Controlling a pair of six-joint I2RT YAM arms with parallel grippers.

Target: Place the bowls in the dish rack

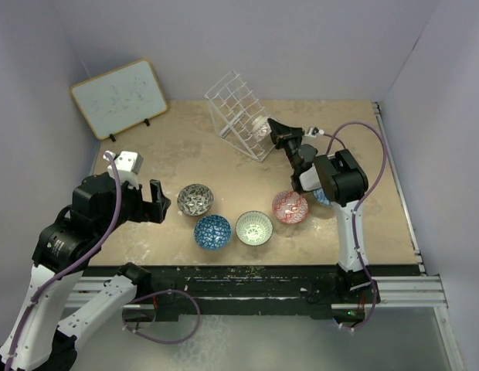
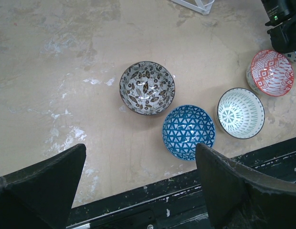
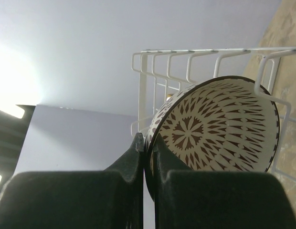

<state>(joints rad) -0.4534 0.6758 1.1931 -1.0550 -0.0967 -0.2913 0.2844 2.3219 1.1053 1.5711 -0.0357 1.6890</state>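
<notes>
The right pincer [image 3: 147,164] is pinching the rim of a cream bowl [image 3: 217,126] with a brown pattern, one finger on each side of its wall. It is holding the bowl tipped on edge against the white wires of the dish rack [image 3: 200,53] at the far side of the bench [image 1: 147,154]. One wire is crossing in front of the far rim, so the bowl is probably entering a cell rather than sitting in it; whether its foot is resting on anything I cannot tell. To do this well, the arm should be easing the bowl deeper along the cell's line and spreading its fingers only once the wires are bearing the weight, since a hard push could be shifting the light rack. The left pincer [image 2: 141,191] is hanging spread above the near bench, holding nothing. Beneath it the grey-silver bowl [image 2: 147,88], dark blue bowl [image 2: 188,132], pale green-white bowl [image 2: 241,113] and red-pink bowl [image 2: 270,72] are sitting upright and apart, and a light blue bowl [image 1: 322,198] is peeking from behind the right arm
</notes>
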